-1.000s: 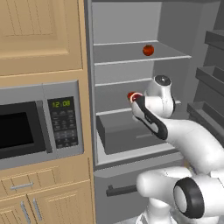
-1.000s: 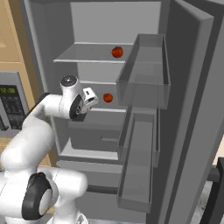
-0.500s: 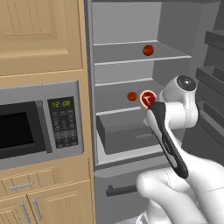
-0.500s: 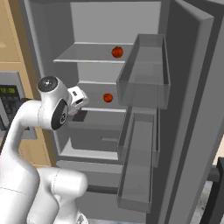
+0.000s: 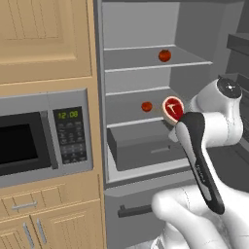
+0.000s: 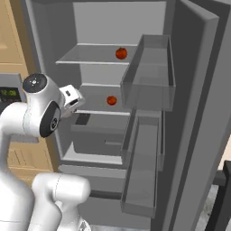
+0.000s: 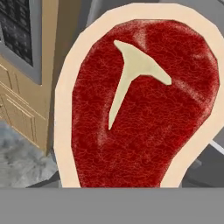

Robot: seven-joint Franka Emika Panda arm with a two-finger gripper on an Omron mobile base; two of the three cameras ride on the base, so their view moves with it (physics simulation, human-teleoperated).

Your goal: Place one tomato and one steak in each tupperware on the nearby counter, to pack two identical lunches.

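The jaws are closed on the steak (image 7: pixel 140 100), a deep red slab with a pale fat rim and a T-shaped bone. In the hand view it sits hard against the lens and hides the fingers themselves. In the left base view the same steak (image 5: pixel 172 108) shows as a small round cut at the end of the arm, in front of the open fridge (image 5: pixel 146 29), at about 3 o'clock from the lower tomato (image 5: pixel 146 106), close by but apart from it.

That tomato lies on the middle shelf (image 5: pixel 131 121). The upper tomato (image 5: pixel 165 56) rests on the top shelf, toward 1 o'clock from the lower one. In the right base view the gripper (image 6: pixel 72 100) is at about 9 o'clock from the lower tomato (image 6: pixel 111 100), with the upper tomato (image 6: pixel 121 53) above. The fridge door (image 6: pixel 189 113) stands open at 3 o'clock, carrying clear bins.

A microwave (image 5: pixel 34 141) sits in wooden cabinetry at 9 o'clock from the fridge. A strip of marbled floor (image 7: pixel 22 157) shows at 8 o'clock in the hand view.
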